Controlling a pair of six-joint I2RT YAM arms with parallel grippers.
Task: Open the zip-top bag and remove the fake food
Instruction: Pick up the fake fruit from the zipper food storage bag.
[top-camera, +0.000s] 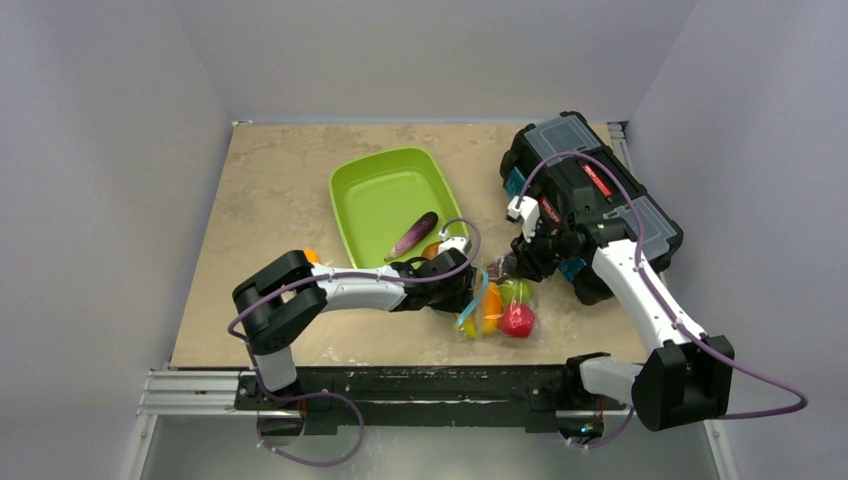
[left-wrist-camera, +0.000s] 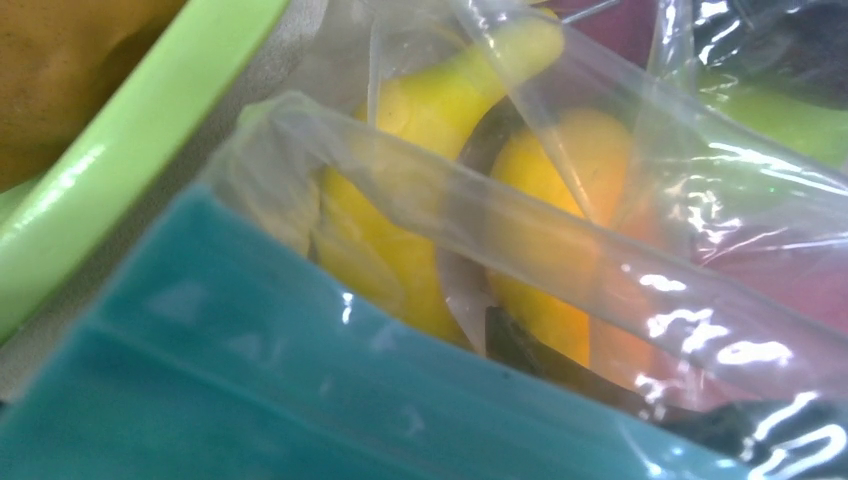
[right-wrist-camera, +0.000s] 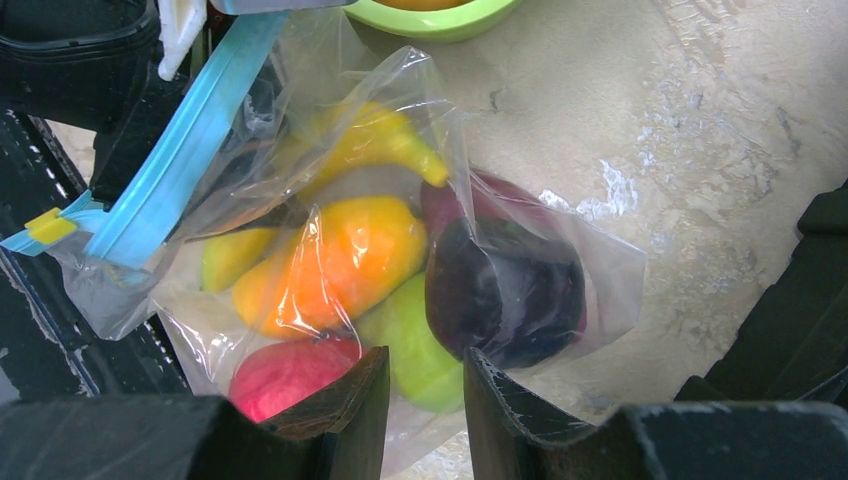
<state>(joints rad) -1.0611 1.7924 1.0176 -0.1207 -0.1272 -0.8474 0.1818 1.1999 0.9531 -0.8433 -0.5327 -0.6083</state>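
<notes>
Zip-top bag (top-camera: 500, 305) lying on the worktop (top-camera: 270, 200), fake food (right-wrist-camera: 345, 255) inside. Limp, slippery film; the stiffer zip strip (right-wrist-camera: 190, 130) is better gripped. Right pincer (right-wrist-camera: 427, 375) nipped on film; left pincer's opening cannot be told.

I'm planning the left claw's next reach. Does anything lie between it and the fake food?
Yes. In the left wrist view, the teal zip strip fills the foreground, and a clear fold of the zip-top bag stretches across the banana and orange piece behind it.
</notes>
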